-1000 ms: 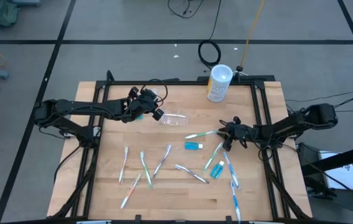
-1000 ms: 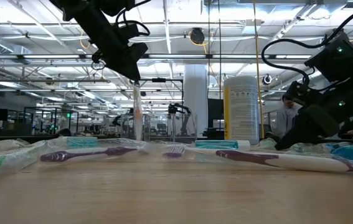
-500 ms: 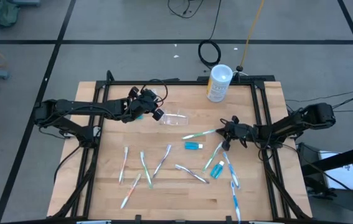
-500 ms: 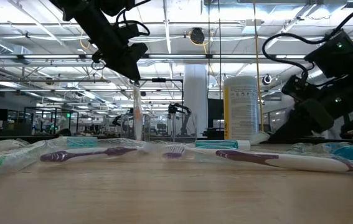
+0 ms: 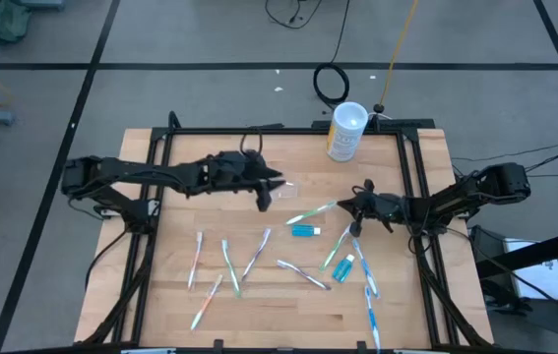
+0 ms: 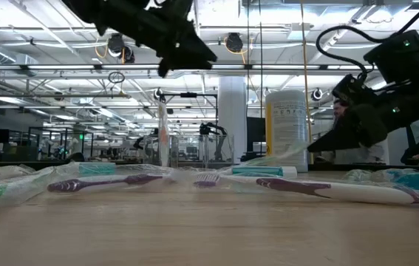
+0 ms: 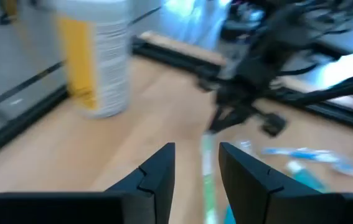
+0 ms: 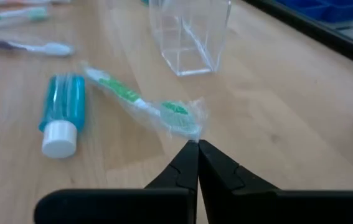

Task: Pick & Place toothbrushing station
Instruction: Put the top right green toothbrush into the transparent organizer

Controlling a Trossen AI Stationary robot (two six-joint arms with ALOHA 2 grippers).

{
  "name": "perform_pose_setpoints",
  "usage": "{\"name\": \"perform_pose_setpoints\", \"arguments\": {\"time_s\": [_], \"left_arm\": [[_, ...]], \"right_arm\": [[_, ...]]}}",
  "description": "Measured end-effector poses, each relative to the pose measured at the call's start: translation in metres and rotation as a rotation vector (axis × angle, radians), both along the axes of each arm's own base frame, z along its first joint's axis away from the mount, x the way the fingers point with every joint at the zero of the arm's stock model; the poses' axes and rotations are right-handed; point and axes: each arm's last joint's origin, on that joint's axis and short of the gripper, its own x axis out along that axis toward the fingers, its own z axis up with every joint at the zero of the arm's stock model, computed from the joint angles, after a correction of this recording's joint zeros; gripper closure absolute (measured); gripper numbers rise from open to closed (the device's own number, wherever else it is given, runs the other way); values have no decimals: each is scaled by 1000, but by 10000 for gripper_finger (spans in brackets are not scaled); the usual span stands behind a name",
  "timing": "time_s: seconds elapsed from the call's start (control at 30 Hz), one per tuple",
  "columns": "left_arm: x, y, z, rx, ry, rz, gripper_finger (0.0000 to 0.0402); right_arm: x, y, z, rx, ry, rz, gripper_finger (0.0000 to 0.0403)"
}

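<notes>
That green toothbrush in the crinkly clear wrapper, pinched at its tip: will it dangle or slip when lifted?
The right claw grips only the wrapper's end, so the green toothbrush will probably dangle, handle down. The thin film looks slippery; it might slide or tear. It seems light.

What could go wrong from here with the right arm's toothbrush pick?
1. The right end effector is shut only on the wrapper edge by the head of the green toothbrush. The film could slip or tear, or the brush could swing.
2. The left end effector hangs open close above the clear holder, so the arms may clash during delivery.
</notes>
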Motion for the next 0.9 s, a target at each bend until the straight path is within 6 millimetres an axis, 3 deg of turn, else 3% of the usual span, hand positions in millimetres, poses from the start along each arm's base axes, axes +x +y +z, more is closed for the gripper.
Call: {"name": "perform_pose_setpoints", "arguments": {"time_s": [0.23,0.4,0.9], "left_arm": [[39,-23,-52,-54,-17,-108,273],[52,-35,-86,-41,46,-103,273],[57,-40,-129,-88,162,-96,273]], "right_arm": [[1,1,1,-8,-9,31,403],[1,2,2,-10,-12,40,403],[5,6,8,-34,-67,110,403]]}}
